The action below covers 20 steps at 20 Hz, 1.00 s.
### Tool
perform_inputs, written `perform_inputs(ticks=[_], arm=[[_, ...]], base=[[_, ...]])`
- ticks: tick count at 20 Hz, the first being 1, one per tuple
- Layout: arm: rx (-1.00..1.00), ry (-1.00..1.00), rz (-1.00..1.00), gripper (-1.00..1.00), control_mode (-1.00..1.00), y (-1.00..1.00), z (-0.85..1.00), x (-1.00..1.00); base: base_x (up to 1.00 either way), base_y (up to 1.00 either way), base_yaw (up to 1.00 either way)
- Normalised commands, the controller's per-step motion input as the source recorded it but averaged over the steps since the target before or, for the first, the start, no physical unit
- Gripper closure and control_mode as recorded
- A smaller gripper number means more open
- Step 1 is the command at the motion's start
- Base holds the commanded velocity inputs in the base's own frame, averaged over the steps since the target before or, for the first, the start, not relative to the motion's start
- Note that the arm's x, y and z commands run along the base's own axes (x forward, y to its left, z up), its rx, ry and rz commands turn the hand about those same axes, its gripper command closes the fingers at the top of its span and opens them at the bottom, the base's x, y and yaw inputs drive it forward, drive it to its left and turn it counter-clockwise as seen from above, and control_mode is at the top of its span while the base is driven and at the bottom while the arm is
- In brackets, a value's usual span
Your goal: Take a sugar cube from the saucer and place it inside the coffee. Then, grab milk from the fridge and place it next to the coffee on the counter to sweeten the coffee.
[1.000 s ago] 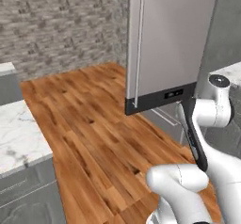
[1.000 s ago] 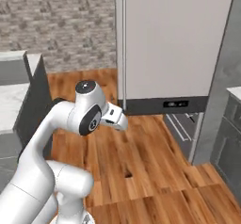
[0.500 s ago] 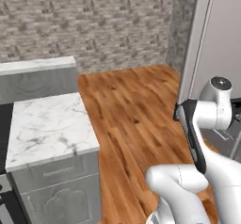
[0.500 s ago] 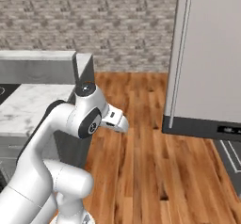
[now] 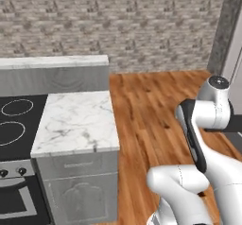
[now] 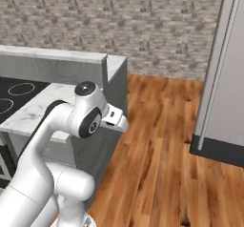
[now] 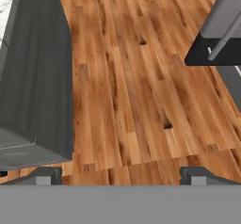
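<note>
Hand [image 7: 122, 173] spread wide, empty, fingertips [image 7: 42, 175] far apart above wooden floor [image 7: 141, 100]. Marble tabletop [image 5: 75, 122] lay bare beside a black cooktop [image 5: 16, 125]. Fridge [image 6: 224, 78] stood open, well apart across the floor.

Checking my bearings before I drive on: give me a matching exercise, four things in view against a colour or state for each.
Things:
1. counter
2. fridge
3. end effector
4. floor

Descriptions:
a. orange-brown wood planks
b. open, holding nothing
c. white marble with grey veins
d. silver-grey, long vertical bar handle

Pairs: 1-c, 2-d, 3-b, 4-a
</note>
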Motion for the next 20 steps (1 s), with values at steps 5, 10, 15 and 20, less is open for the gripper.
perform_inputs(ticks=[5,10,15,20], arm=[[0.0,0.0,0.0,-1.0,1.0,0.0,0.0,0.0],[0.0,0.0,0.0,-1.0,1.0,0.0,0.0,0.0],[0.0,0.0,0.0,-1.0,1.0,0.0,0.0,0.0],[0.0,0.0,0.0,-1.0,1.0,0.0,0.0,0.0]], base=[[0.49,-0.39,0.06],[0.62,-0.18,0.03],[0.64,-0.23,0.02],[0.57,-0.47,0.01]])
